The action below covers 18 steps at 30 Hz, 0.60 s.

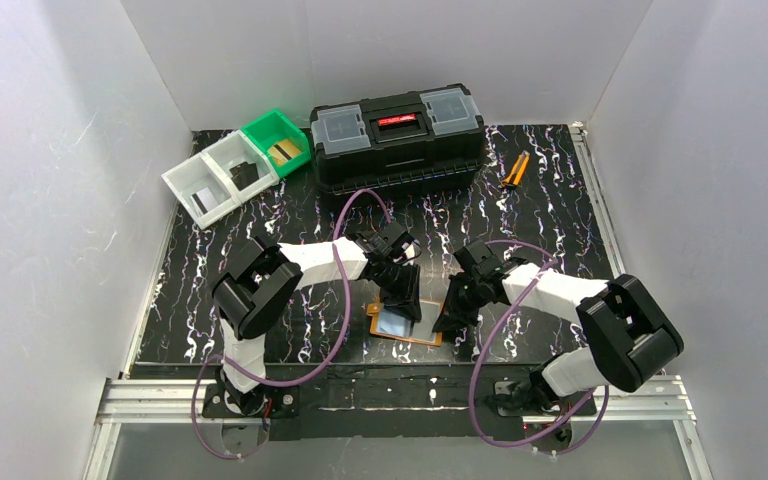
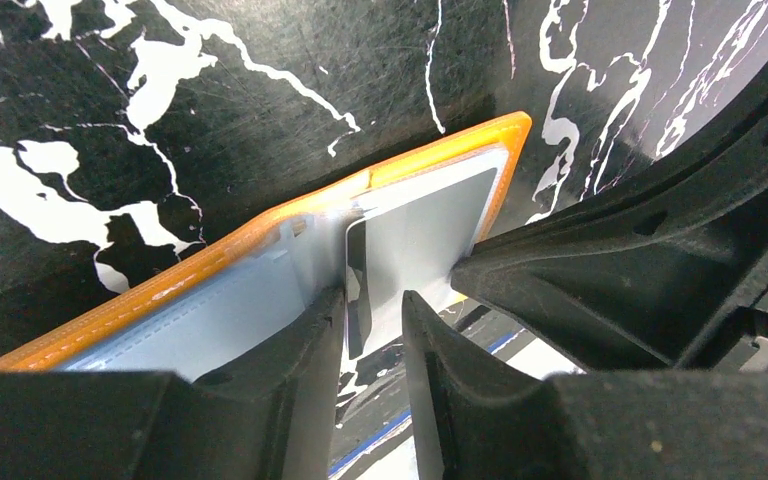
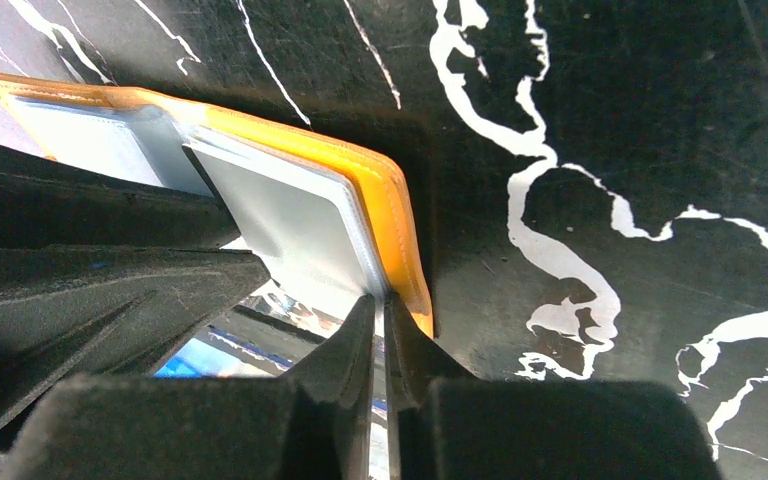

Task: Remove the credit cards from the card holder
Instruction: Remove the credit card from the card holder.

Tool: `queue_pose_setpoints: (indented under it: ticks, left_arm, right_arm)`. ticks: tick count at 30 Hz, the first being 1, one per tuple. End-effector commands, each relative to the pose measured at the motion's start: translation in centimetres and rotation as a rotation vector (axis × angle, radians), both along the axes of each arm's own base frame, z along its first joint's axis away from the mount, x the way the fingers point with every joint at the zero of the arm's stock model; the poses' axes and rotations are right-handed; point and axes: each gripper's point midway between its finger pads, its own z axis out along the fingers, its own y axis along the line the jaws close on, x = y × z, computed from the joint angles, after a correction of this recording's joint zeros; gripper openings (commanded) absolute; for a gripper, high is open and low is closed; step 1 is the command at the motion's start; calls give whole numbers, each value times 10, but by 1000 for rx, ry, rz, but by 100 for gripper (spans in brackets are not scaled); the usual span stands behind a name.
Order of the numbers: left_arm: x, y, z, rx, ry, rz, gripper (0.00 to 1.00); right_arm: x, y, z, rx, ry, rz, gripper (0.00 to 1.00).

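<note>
The orange card holder (image 1: pixel 407 327) lies open on the marbled mat between the two arms, clear pockets up (image 2: pixel 210 310). A grey glossy credit card (image 2: pixel 430 225) sits in the right-hand pocket (image 3: pixel 280 215). My left gripper (image 1: pixel 401 297) points down at the holder's middle. Its jaws (image 2: pixel 372 300) stand a narrow gap apart, with a dark card edge (image 2: pixel 357 285) against the left finger. My right gripper (image 1: pixel 454 318) is at the holder's right edge, and its fingertips (image 3: pixel 380 300) are pinched on the clear pocket's rim beside the orange border.
A black toolbox (image 1: pixel 397 135) stands at the back. Left of it are white bins (image 1: pixel 215 178) and a green bin (image 1: pixel 278 140), with a gold-tan card (image 1: pixel 284 152) and dark cards (image 1: pixel 245 172) in them. Orange-handled pliers (image 1: pixel 513 170) lie at the back right.
</note>
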Motion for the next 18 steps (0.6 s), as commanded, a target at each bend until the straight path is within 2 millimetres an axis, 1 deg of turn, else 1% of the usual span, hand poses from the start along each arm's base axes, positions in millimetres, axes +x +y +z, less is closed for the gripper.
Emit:
queue_pose_setpoints:
  ticks: [1, 4, 8, 12, 18]
  left_arm:
    - [-16, 25, -15, 121, 23, -31, 29]
    - [-20, 19, -17, 84, 52, -16, 29]
    - [-25, 2, -14, -26, 106, 22, 28]
    - [-22, -11, -3, -98, 117, 42, 24]
    - [-14, -16, 20, -168, 116, 74, 17]
  right_arm:
    - [3, -12, -20, -101, -10, -21, 10]
    - [3, -12, -21, -100, -4, -19, 9]
    - [1, -9, -24, -94, 13, -15, 5]
    - [2, -8, -24, -93, 11, -15, 4]
    - [2, -11, -28, -118, 22, -11, 1]
